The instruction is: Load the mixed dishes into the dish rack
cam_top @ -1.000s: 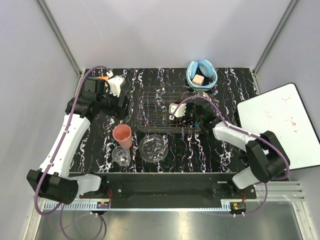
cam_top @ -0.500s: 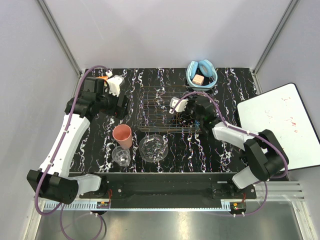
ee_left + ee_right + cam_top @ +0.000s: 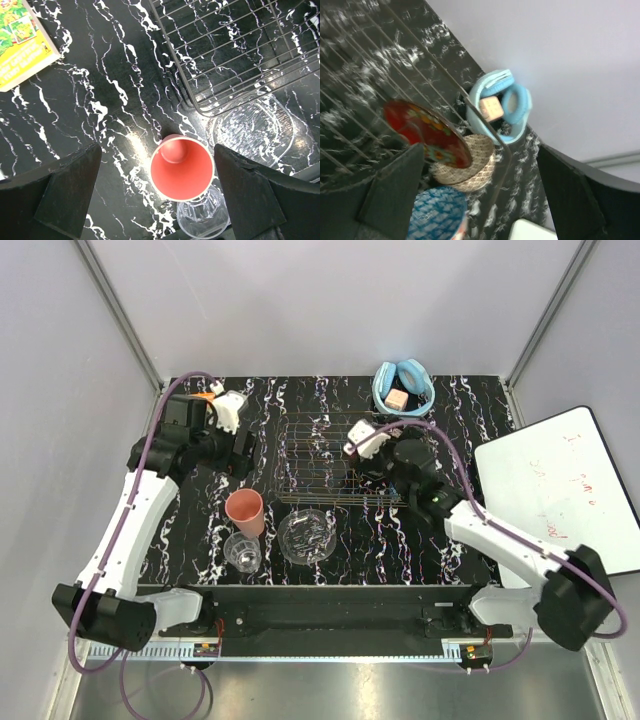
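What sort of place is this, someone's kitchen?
Likely a robot test booth, not a kitchen: plain grey walls, two arms bolted to a black marbled table, a wire dish rack and cup laid out.

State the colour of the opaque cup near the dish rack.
The cup is salmon pink; the left wrist view shows it best.

Tabletop (image 3: 400, 540): black, white marbled veining.
Dish rack (image 3: 225, 60): silvery wire grid.
Cup (image 3: 182, 167): plain salmon-pink.
Tumbler (image 3: 202, 220), glass dish (image 3: 255, 130): clear.
Plate (image 3: 427, 132): red, multicoloured floral motifs.
Beige bowl (image 3: 470, 165): dark speckle.
Blue bowl (image 3: 437, 215): white pattern.
Headphones (image 3: 507, 107): light blue.
Book (image 3: 20, 40): yellow and green cover.
Board (image 3: 560, 490): white, faint red marks.
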Controlling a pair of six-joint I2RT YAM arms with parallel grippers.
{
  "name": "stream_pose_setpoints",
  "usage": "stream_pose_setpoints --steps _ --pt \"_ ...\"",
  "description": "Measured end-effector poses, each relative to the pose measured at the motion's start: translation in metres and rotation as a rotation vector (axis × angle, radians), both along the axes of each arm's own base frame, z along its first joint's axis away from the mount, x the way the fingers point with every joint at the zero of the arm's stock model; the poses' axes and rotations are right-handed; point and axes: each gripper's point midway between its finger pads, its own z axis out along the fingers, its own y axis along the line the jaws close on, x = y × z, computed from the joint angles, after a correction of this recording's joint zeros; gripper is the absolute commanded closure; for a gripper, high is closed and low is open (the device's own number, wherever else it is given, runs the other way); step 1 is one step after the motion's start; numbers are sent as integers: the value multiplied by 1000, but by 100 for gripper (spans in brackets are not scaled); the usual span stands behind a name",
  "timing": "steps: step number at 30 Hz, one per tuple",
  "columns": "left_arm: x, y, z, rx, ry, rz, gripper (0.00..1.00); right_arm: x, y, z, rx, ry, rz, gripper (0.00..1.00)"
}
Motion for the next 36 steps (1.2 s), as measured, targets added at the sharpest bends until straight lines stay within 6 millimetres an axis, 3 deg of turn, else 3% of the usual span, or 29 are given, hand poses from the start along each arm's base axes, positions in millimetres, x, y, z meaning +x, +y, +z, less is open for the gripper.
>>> stream_pose_setpoints --steps 5,8,9,10,13,16,18,26,32,36 --pt "-9 6 6 23 -19 3 1 -37 30 47 467 240 -48 0" --pt "-17 11 16 32 -53 8 1 -78 48 50 752 432 55 0" --pt "-19 13 19 35 -63 9 1 -93 53 43 844 500 86 2" --pt "-21 14 22 36 -74 11 1 -111 58 24 933 602 103 2" --pt "-25 16 28 37 -97 17 1 -140 67 -36 1093 836 58 1" --pt "-25 17 29 39 -101 21 1 -161 69 -105 1148 1055 -87 15" --pt "-26 18 28 41 -97 22 1 -170 68 -129 1171 1136 -167 22" --pt "-31 19 24 47 -74 22 1 -172 89 -129 1282 1184 -205 28" --pt "-32 19 23 48 -69 21 1 -178 92 -158 1213 1189 -290 28" --pt "-32 19 23 48 -69 21 1 -177 93 -173 1182 1177 -329 34"
